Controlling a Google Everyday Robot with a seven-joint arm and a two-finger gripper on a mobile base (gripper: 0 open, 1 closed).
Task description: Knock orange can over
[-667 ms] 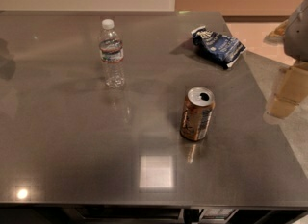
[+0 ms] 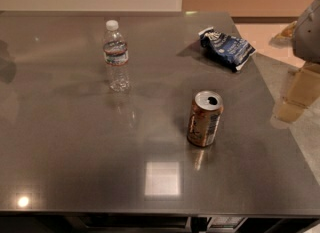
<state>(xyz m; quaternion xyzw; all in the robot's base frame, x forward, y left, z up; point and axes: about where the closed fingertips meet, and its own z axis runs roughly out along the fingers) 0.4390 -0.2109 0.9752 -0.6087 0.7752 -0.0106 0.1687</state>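
Observation:
The orange can [image 2: 205, 119] stands upright on the grey table [image 2: 70, 142], a little right of the middle, with its silver top and tab hole showing and a white label panel on its right side. My gripper [image 2: 298, 93] is at the right edge of the view, beyond the table's right edge and well to the right of the can, not touching it. Part of the arm above it is cut off by the picture edge.
A clear plastic water bottle [image 2: 116, 57] stands upright at the back left of the can. A crumpled blue and white snack bag [image 2: 227, 48] lies at the back right, near the table's right edge. The floor shows to the right of the table.

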